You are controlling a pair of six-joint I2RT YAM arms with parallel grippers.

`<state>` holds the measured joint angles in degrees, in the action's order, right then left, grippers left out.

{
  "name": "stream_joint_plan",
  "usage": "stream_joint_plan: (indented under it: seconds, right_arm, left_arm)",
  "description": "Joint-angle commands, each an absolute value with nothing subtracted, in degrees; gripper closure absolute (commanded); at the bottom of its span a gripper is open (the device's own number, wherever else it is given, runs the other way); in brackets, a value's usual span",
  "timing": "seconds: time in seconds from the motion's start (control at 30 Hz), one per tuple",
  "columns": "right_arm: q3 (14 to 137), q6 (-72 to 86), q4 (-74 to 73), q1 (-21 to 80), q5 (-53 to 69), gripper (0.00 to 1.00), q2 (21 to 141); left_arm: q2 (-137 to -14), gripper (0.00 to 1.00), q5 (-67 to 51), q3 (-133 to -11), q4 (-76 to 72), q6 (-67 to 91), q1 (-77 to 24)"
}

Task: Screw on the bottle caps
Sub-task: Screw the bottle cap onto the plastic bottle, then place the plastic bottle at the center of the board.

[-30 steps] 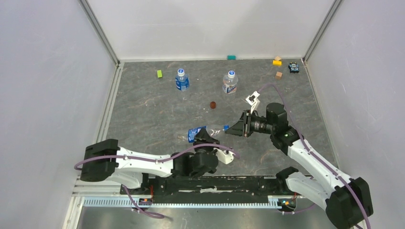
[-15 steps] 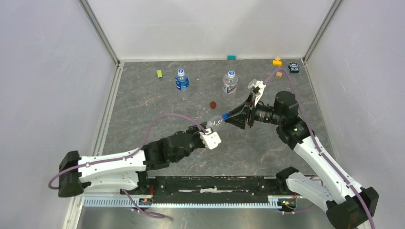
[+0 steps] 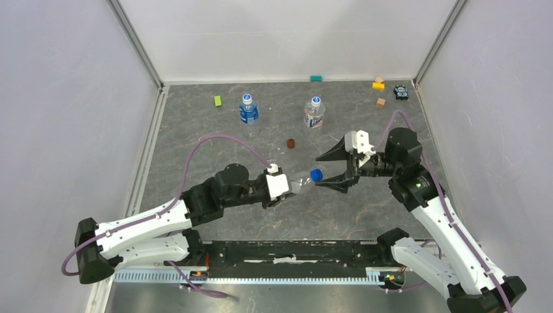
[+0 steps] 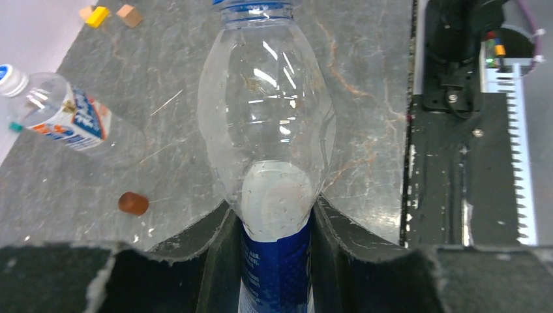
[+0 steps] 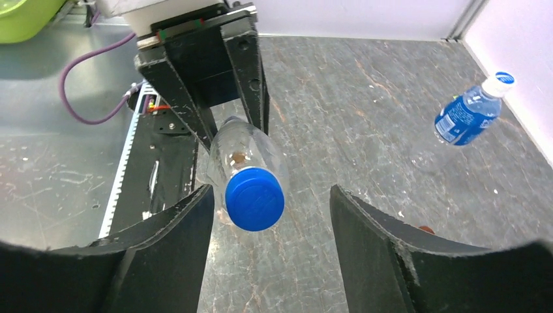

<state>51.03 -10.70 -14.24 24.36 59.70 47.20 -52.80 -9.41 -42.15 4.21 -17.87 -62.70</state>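
The right gripper [image 5: 270, 195] has just let go. Its jaws now stand apart on either side of the solid blue round plastic cap [image 5: 254, 199] without touching it. The cap sits on the neck of the small clear plastic bottle [image 4: 267, 130]. The left gripper [image 4: 277, 215] stays clenched on the bottle's labelled body, holding it sideways above the grey table [image 3: 215, 143]. This cap is probably screwed on.

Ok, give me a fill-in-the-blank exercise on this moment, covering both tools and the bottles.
1. The left tool holds a bottle whose cap is ___ in colour.
2. The right tool has its jaws ___, one on each side of that cap.
3. Farther back, ___ more bottles stand upright.
Missing words: blue; open; two.
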Motion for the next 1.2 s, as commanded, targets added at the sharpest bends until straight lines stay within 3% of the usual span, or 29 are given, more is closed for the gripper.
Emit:
stream_joint_plan:
  seconds: [0.0,0.1,0.3,0.37,0.73,0.77,0.87,0.97,1.07,1.17]
  right_arm:
    - [52.92,-16.87,-15.80,24.23,65.18,0.32,46.13]
    - [52.78,-16.64,-15.74,24.18,65.28,0.44,46.07]
    - [52.90,-13.60,-15.59,24.27,64.75,0.89,47.65]
    - [52.82,-11.32,-15.42,24.21,62.15,1.00,48.21]
    - [50.27,4.89,-15.78,24.18,43.95,1.00,51.77]
    - [50.37,4.81,-15.77,24.21,43.31,0.93,51.76]
    - [51.24,2.80,-16.47,24.23,39.29,0.57,50.43]
    - [53.22,-0.94,-19.49,24.18,31.72,0.32,48.62]
    - [53.54,-3.49,-21.19,24.24,23.25,0.21,46.06]
    - [52.54,-4.92,-21.40,24.18,15.80,0.16,42.94]
  left_arm:
    - [-53.58,0.74,-15.76,-45.35,3.36,-14.35,-61.97]
    - [-54.07,0.75,-16.60,-45.81,3.25,-14.19,-61.70]
    - [-54.39,0.74,-15.38,-45.54,1.89,-14.75,-61.73]
    - [-54.53,0.74,-12.66,-45.68,1.65,-15.04,-61.86]
    - [-58.68,0.77,12.75,-46.32,-1.31,-20.58,-69.96]
    - [-58.64,0.77,13.66,-45.88,-2.19,-19.70,-69.98]
    - [-58.37,0.75,16.24,-43.90,-3.57,-16.44,-69.88]
    - [-58.97,0.71,20.44,-42.81,-2.12,-11.37,-68.83]
    - [-60.41,0.69,21.49,-42.87,-0.36,-5.96,-66.92]
    - [-63.44,0.66,22.44,-44.33,3.22,-0.70,-64.36]
